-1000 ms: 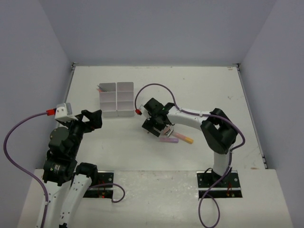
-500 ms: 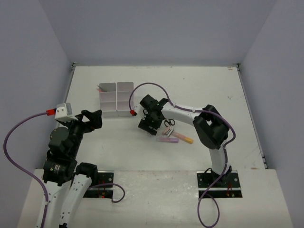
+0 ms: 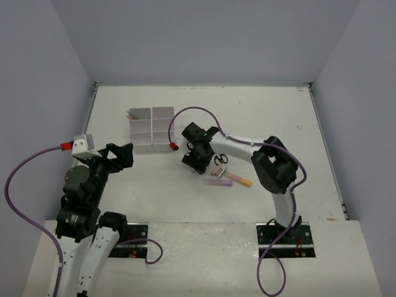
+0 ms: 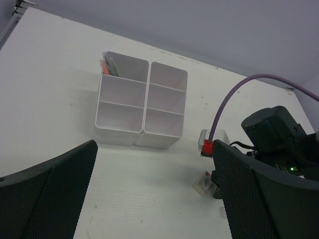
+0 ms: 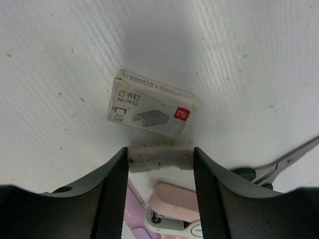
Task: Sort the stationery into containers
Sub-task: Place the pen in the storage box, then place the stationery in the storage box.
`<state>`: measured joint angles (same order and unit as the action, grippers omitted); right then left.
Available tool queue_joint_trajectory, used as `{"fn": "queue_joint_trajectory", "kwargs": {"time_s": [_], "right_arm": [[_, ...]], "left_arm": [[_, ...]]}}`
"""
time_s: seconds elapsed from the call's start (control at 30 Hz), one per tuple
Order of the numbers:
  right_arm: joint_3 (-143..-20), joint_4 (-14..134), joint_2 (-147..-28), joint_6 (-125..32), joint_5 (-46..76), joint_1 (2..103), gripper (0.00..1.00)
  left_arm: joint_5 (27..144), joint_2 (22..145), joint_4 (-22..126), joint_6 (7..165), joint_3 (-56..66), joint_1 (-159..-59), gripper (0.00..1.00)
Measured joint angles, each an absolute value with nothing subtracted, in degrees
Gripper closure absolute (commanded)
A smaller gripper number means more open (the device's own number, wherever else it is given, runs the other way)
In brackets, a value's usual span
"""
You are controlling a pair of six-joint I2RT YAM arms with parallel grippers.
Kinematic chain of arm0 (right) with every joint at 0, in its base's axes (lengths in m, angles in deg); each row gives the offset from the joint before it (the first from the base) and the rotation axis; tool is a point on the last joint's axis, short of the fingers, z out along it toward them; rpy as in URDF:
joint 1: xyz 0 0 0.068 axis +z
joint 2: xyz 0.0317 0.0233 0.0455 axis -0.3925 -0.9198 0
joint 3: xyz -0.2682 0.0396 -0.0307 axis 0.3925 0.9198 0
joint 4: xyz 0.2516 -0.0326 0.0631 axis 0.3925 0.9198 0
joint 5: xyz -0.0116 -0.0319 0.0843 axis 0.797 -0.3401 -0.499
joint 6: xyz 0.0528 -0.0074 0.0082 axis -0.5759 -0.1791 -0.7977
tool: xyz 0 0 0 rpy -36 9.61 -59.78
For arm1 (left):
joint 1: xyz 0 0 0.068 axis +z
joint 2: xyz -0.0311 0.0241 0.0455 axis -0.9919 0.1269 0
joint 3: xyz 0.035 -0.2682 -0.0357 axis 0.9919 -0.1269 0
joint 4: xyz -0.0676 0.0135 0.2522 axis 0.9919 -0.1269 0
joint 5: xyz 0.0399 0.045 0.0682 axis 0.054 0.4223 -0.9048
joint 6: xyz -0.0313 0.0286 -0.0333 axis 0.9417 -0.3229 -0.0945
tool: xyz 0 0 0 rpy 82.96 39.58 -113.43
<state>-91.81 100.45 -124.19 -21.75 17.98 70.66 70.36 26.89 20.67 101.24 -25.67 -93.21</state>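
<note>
My right gripper (image 3: 197, 158) is shut on a small dirty white eraser (image 5: 161, 155), which spans the gap between its two black fingers (image 5: 110, 189). It hangs just over a white staple box (image 5: 152, 110) lying on the table. To the right of it lie black-handled scissors (image 3: 220, 159), a purple marker (image 3: 218, 183), a pink-orange marker (image 3: 239, 180) and a small pink stapler (image 5: 175, 201). The white six-compartment tray (image 3: 153, 146) stands to the far left of it and shows in the left wrist view (image 4: 119, 135). Its far-left compartment holds pens (image 4: 105, 67). My left gripper (image 4: 154, 189) is open and empty, near the tray.
The right arm's purple cable (image 3: 192, 112) loops above the gripper, close to the tray's right side. The staple box also shows in the left wrist view (image 4: 204, 181). Grey walls enclose the table on three sides.
My right gripper has moved a little left, toward the tray, uncovering the scissors and markers to the right of it. The left arm has not moved.
</note>
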Motion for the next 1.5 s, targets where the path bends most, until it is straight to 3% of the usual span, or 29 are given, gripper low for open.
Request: {"fn": "queue_joint_trajectory", "kwargs": {"time_s": [0.3, 0.47, 0.67, 0.9, 1.2, 1.5], "right_arm": [[-90.0, 99.0, -108.3, -27.5, 21.8, 70.7, 0.75], [-99.7, 90.8, -105.2, -41.0, 23.6, 70.7, 0.75], [-115.3, 83.2, -114.1, -54.9, 26.4, 70.8, 0.75], [-129.8, 81.5, -129.7, -65.9, 38.5, 72.0, 0.75], [-134.9, 79.4, -139.1, -67.6, 50.6, 74.3, 0.75], [-135.4, 77.6, -140.5, -66.7, 54.0, 74.2, 0.69]], "left_arm": [[70.4, 26.9, 20.7, 101.2, -25.7, -93.2, 0.00], [70.3, 26.8, 20.7, 101.2, -25.7, -93.2, 0.00], [70.0, 26.5, 20.7, 101.3, -25.7, -93.2, 0.00], [69.7, 26.9, 20.7, 101.3, -25.7, -93.1, 0.00], [69.6, 28.2, 20.7, 101.2, -25.7, -92.9, 0.00], [69.7, 28.9, 20.7, 101.2, -25.7, -92.9, 0.00]]}}
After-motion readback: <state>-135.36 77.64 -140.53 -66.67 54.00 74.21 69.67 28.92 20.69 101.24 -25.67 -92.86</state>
